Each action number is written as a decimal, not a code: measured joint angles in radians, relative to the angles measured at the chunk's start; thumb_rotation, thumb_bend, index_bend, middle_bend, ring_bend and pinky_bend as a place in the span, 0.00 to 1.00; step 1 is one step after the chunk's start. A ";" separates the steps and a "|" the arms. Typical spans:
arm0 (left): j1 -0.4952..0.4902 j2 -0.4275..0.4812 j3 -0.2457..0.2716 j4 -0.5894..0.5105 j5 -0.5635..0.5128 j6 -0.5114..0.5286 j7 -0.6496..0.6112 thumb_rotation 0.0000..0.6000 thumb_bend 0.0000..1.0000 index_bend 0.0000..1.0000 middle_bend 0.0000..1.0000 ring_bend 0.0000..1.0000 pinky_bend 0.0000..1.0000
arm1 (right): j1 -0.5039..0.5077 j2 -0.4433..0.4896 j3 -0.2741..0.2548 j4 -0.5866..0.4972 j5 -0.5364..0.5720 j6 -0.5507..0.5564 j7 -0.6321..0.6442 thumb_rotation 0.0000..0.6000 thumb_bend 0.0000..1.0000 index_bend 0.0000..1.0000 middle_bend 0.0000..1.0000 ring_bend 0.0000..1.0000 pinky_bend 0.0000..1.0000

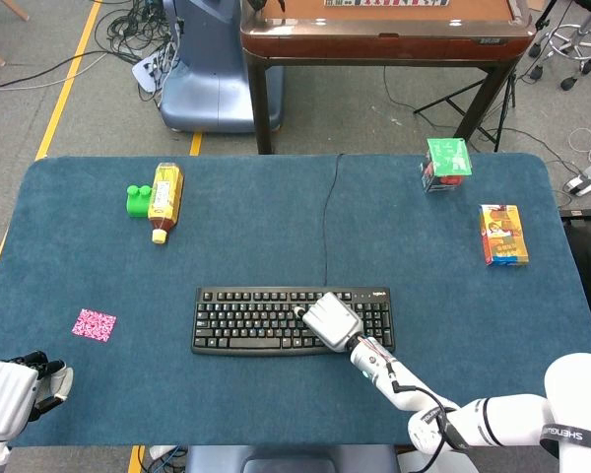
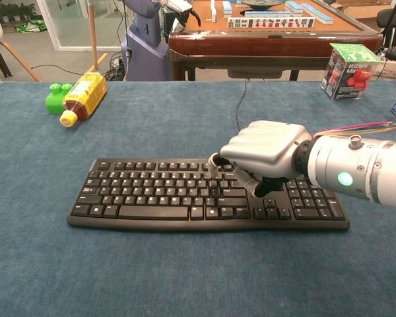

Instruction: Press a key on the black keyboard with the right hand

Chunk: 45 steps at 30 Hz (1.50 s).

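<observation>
Head view: the right hand [image 1: 330, 320], fingers curled and holding nothing, sits over the black keyboard [image 1: 256, 319], which lies flat on the desk [image 1: 276, 227] directly beneath.

Chest view: one fingertip [image 2: 213, 165] points down near the keys. They are rigid plastic and probably need only a light, vertical press, no grasp.

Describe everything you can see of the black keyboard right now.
The black keyboard is a full-size plastic board with white-lettered keys and a number pad, lying flat on the blue table cloth. Its thin black cable runs away from the robot. The right hand is over its right-centre keys, fingers curled down; contact is unclear.
</observation>
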 measured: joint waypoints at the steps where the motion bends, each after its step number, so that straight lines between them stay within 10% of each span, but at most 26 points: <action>1: 0.000 0.000 0.000 0.000 0.000 -0.001 0.000 1.00 0.52 0.53 0.96 0.66 0.83 | 0.002 0.000 -0.003 -0.002 0.001 0.003 0.001 1.00 1.00 0.25 0.88 0.90 1.00; 45: 0.003 0.006 -0.004 0.000 -0.003 -0.001 -0.009 1.00 0.52 0.53 0.96 0.66 0.83 | 0.012 0.053 -0.061 -0.033 -0.099 0.073 0.116 1.00 1.00 0.35 0.82 0.84 1.00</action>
